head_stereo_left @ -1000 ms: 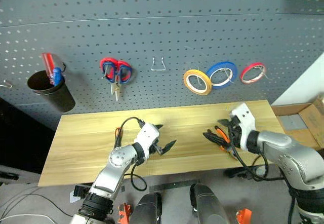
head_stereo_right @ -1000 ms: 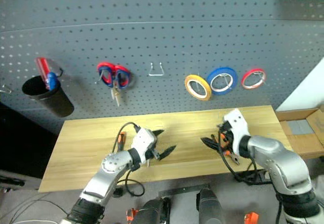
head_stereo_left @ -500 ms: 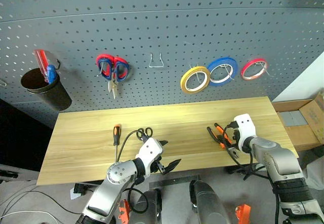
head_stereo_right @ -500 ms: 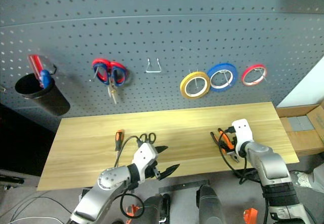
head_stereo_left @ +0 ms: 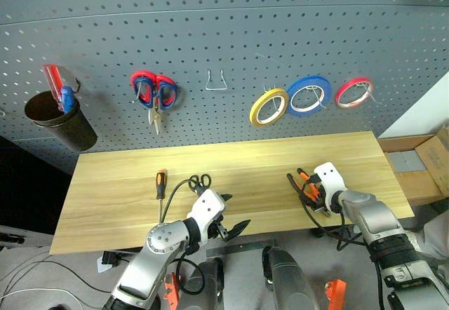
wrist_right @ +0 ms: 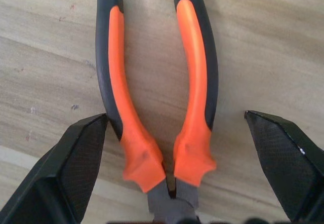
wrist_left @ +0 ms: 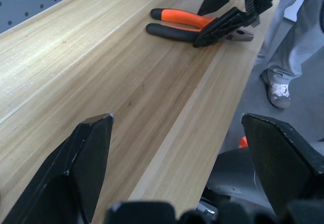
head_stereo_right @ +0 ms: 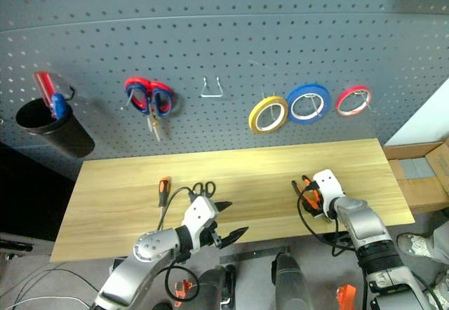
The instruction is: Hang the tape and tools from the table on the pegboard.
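Note:
The orange-and-black pliers (wrist_right: pixel 192 82) lie flat on the right part of the wooden table (head_stereo_left: pixel 245 163). My right gripper (wrist_right: pixel 175 115) is open and low over them, one finger on each side of the handles near the head. A slim screwdriver (head_stereo_left: pixel 161 184) and black-handled scissors (head_stereo_left: pixel 200 182) lie left of centre. My left gripper (head_stereo_left: pixel 235 212) is open and empty at the table's front edge, just right of the scissors. The yellow tape (head_stereo_left: pixel 269 106) hangs on the pegboard (head_stereo_left: pixel 231 36).
On the pegboard hang a blue roll (head_stereo_left: pixel 309 96), a red roll (head_stereo_left: pixel 353 92), red-and-blue scissors (head_stereo_left: pixel 153 92), a bare wire hook (head_stereo_left: pixel 216 82) and a black cup (head_stereo_left: pixel 59 117). A cardboard box (head_stereo_left: pixel 421 170) stands right of the table. A person's shoe (wrist_left: pixel 276 89) shows past the table's edge.
My right gripper has dropped from above the pliers to straddle them. My left arm drew back to the front edge, uncovering the scissors and screwdriver. The camera has tilted down.

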Tool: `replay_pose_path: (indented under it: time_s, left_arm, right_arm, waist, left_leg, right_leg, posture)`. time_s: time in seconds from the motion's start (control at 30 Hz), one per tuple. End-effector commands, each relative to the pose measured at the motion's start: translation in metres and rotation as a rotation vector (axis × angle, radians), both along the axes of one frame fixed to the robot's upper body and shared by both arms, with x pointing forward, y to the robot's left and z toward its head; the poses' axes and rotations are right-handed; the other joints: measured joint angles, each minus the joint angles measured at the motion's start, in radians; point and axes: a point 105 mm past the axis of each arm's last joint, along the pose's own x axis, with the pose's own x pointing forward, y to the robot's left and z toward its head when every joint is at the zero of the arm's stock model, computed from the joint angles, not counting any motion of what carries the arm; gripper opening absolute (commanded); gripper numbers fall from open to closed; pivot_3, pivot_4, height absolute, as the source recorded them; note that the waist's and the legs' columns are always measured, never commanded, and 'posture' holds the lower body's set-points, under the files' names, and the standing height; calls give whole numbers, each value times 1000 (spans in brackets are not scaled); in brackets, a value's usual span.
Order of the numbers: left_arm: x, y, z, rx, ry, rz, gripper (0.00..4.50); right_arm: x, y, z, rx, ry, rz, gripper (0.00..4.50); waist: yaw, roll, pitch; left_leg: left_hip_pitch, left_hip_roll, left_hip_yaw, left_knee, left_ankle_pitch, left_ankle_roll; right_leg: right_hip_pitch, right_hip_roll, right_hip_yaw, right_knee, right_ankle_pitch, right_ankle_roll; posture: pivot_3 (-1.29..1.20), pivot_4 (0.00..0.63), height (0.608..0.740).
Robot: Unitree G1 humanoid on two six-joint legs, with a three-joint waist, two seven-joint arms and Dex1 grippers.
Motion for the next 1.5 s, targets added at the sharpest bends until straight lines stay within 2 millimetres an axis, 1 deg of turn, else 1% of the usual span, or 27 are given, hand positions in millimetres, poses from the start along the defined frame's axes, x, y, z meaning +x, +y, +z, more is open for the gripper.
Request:
replay_pose_path:
  time_s: [0.03,0.1,0.17,0.23,0.27,0.33,0.37,0.4,0.43,0.5,0.53,0.6,0.63,0.67,0.7,0.73,0.77,0.87,0.93,0.97,1.03,1.07,1.17,1.2,1.27,1.37,1.5]
  left_arm:
    - [0,-1,14,-22,-44,-4,4332]
    - [4,0,16,-31,-49,10,4332]
    - [11,2,20,-53,-66,39,4332]
    - [20,5,28,-78,-107,79,4332]
    - [24,6,31,-95,-123,103,4332]
    - [35,12,48,-177,-185,176,4332]
    - [39,15,53,-204,-209,204,4332]
    - [42,21,56,-210,-243,226,4332]
    - [45,23,57,-208,-263,236,4332]
    - [50,31,59,-222,-293,276,4332]
    - [52,36,63,-233,-310,294,4332]
    - [53,41,67,-248,-336,310,4332]
    - [53,43,69,-255,-347,314,4332]
    - [53,44,76,-280,-369,327,4332]
    - [52,45,82,-301,-389,333,4332]
    - [53,45,86,-315,-401,337,4332]
    - [52,47,93,-332,-435,352,4332]
    - [49,53,103,-359,-479,383,4332]
    - [47,53,103,-363,-484,393,4332]
    - [46,53,102,-358,-485,403,4332]
    - [44,53,99,-354,-483,413,4332]
    - [42,53,98,-352,-479,414,4332]
    - [39,51,95,-353,-468,417,4332]
    - [39,50,95,-353,-466,419,4332]
    - [39,51,94,-350,-465,426,4332]
    - [38,50,94,-348,-465,433,4332]
    - [35,50,94,-344,-463,440,4332]
  right_arm:
    - [-8,-1,-15,16,83,-42,4104]
    - [-9,6,-13,65,97,-29,3643]
    - [-11,15,-10,106,96,15,2901]
    - [-14,21,-4,115,75,84,2347]
    - [-15,26,3,126,47,138,2340]
    - [-30,57,46,274,-35,351,2340]
    - [-40,70,67,332,-77,458,2340]
    - [-50,86,93,389,-125,567,2339]
    - [-57,93,107,416,-152,629,2339]
    - [-69,116,142,493,-227,767,2339]
    - [-75,133,167,535,-295,857,2339]
    - [-83,154,198,577,-389,969,2339]
    - [-82,162,210,577,-432,996,2339]
    - [-79,173,225,571,-494,1023,2339]
    - [-74,181,238,559,-555,1039,2339]
    - [-71,186,245,550,-592,1045,2339]
    - [-66,194,261,553,-661,1046,2339]
    - [-47,212,300,577,-857,971,2339]
    - [-36,216,314,604,-933,915,2339]
    - [-24,217,322,612,-980,852,2339]
    - [-10,220,329,591,-1052,793,2339]
    - [1,219,334,582,-1096,724,2339]
    - [22,216,335,595,-1119,616,2339]
    - [29,216,331,602,-1104,584,2339]
    - [43,218,317,587,-1060,535,2339]
    - [54,218,297,596,-1028,490,2339]
    - [62,217,288,606,-1033,440,2338]
  waist:
    - [0,0,0]
    - [1,-1,0]
    - [2,-1,0]
    - [3,-1,-1]
    - [4,0,-1]
    - [8,1,-1]
    - [8,1,-1]
    - [6,1,-1]
    - [3,2,-1]
    - [2,1,-4]
    - [1,1,-5]
    - [3,-1,-8]
    - [6,-3,-11]
    - [9,-5,-14]
    - [13,-7,-17]
    - [19,-7,-18]
    - [26,-7,-19]
    - [34,-9,-21]
    - [39,-10,-26]
    - [43,-10,-29]
    - [48,-10,-35]
    - [50,-10,-36]
    - [52,-10,-37]
    - [52,-10,-37]
    - [53,-10,-38]
    - [53,-10,-39]
    - [53,-10,-43]
  left_leg:
    - [0,0,0,0,0,0]
    - [0,0,0,0,0,0]
    - [0,0,-1,0,0,0]
    - [0,0,-1,0,0,0]
    - [0,0,-1,0,0,0]
    - [-1,0,-1,0,0,0]
    - [-2,-1,-1,0,0,0]
    - [-2,0,0,0,0,0]
    - [-2,0,0,0,0,-1]
    - [-2,0,0,0,0,-1]
    - [-1,1,0,0,0,-1]
    - [-1,1,0,1,1,-2]
    - [-1,1,-1,1,1,-3]
    - [-1,0,-1,0,1,-3]
    - [-1,0,-1,0,1,-3]
    - [-1,0,-2,0,1,-3]
    - [-2,-1,-1,1,1,-4]
    - [-2,-1,-1,1,2,-6]
    - [-2,-1,-1,0,3,-7]
    - [-2,-1,-1,-1,3,-7]
    - [-2,-1,0,-1,3,-8]
    - [-2,-1,0,-1,3,-8]
    - [-2,-1,1,-1,2,-7]
    - [-2,-1,1,-1,2,-7]
    - [-2,0,0,-1,2,-7]
    - [-2,0,1,-1,2,-7]
    - [-2,0,1,-2,2,-7]
  right_leg:
    - [0,0,0,0,0,0]
    - [1,0,0,0,0,0]
    - [1,0,0,0,0,0]
    - [1,0,-1,0,0,0]
    - [0,0,-1,0,0,0]
    - [0,0,-1,0,0,0]
    - [-2,0,-1,0,1,-1]
    - [-2,0,-1,0,3,-4]
    - [-2,0,-1,0,4,-4]
    - [-2,1,-1,0,3,-1]
    - [-1,1,-1,0,1,2]
    - [-1,1,-1,0,2,3]
    - [-1,1,-1,0,2,3]
    - [-1,1,-2,0,2,3]
    - [-1,1,-2,0,5,-2]
    - [-2,1,-2,0,6,-2]
    - [-2,1,-2,-1,9,-4]
    - [-3,1,-2,-1,10,-4]
    - [-4,1,-2,-1,10,-5]
    - [-4,1,-2,-1,10,-5]
    - [-5,1,-2,-1,10,-5]
    - [-5,1,-1,-1,10,-5]
    - [-5,2,-1,0,11,-6]
    - [-5,2,-1,1,11,-6]
    - [-5,3,-1,1,11,-7]
    - [-6,4,0,1,11,-7]
    - [-6,4,0,1,11,-7]
  posture:
    - [-123,325,740]
    - [-121,314,740]
    - [-120,303,740]
    - [-119,288,740]
    - [-122,277,740]
    - [-131,252,740]
    - [-134,245,740]
    - [-136,237,740]
    - [-138,232,740]
    - [-139,218,740]
    - [-137,203,740]
    - [-134,195,740]
    - [-130,188,740]
    - [-120,178,740]
    - [-111,173,740]
    - [-104,170,740]
    - [-96,167,740]
    - [-79,160,740]
    - [-70,158,740]
    - [-59,156,740]
    - [-53,156,740]
    - [-49,156,740]
    - [-37,158,740]
    - [-36,159,740]
    - [-36,159,740]
    - [-22,161,740]
    - [2,168,740]
